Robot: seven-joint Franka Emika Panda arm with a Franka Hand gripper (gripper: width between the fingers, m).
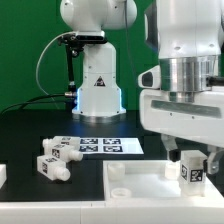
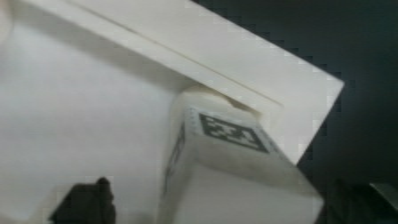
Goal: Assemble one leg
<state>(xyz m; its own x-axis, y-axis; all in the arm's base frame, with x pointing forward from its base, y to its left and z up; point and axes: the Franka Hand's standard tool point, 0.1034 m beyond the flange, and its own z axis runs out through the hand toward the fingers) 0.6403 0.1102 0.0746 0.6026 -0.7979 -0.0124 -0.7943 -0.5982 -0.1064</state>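
Gripper (image 1: 192, 168) clamped on the leg (image 1: 189, 170), upright over the panel (image 1: 135, 185). Loose pegs (image 1: 55, 157) at nine o'clock.

White chunky leg (image 1: 191, 170) (image 2: 231, 150) with black-and-white tag, upright at exterior view's lower right, between the gripper (image 1: 192, 172) fingers, over the white panel (image 1: 150, 190) corner.

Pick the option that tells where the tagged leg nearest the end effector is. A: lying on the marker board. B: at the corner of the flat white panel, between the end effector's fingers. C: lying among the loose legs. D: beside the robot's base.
B: the leg stands upright at the corner of the flat white panel between the fingers of the end effector; the wrist view shows it against the panel's raised rim.
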